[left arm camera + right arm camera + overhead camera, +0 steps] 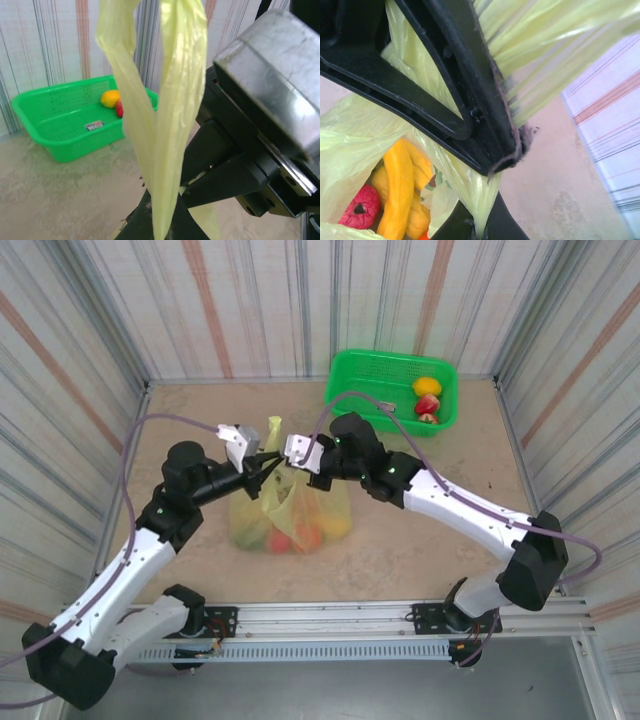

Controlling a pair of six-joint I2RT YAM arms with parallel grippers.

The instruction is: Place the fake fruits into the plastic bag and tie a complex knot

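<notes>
The plastic bag (290, 512), mid-table with fake fruits (300, 536) inside, is being held up by its handles, the left gripper (266, 462) and right gripper (288, 458) each clamped shut on one. Knot-tying is apparently being started; the handles are next to be crossed and looped.

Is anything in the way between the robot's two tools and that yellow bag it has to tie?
Nothing visible stands between them. The left tool and the right tool are both shut on the handles of the plastic bag, close together just above the fake fruits inside it.
</notes>
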